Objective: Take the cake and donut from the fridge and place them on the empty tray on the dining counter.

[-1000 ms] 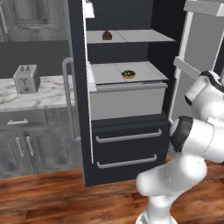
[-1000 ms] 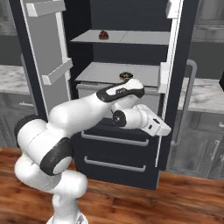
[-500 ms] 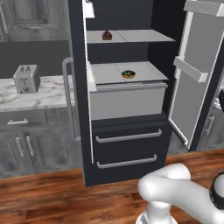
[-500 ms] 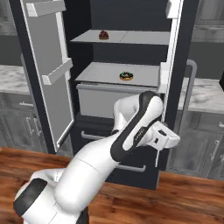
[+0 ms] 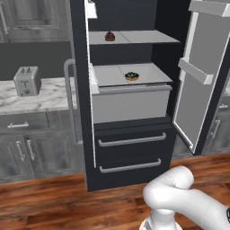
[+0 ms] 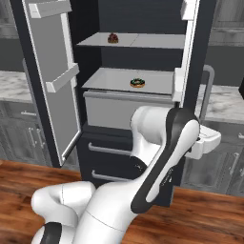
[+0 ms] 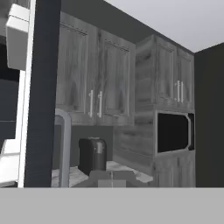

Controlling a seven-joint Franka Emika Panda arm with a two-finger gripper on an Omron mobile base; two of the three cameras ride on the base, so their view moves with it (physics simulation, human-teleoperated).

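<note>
Fridge [image 5: 130, 148] has both doors open. Cake [image 5: 109, 36] sits on the upper shelf [image 6: 143, 41], donut [image 5: 131, 76] on the shelf below, above the grey drawer [image 5: 132, 103]; neither is touched. Arm [image 6: 167, 157] is folded across the front of the fridge in the right base view, hand end [image 6: 205, 140] off by the right door, well below and right of both items. Pincer is closed, holding nothing. Hand view looks away from the fridge interior: door edge [image 7: 41, 92], silver handle [image 7: 64, 148], black coffee machine on a marble bench [image 7: 131, 170], wall cabinets [image 7: 96, 78] beyond.
</note>
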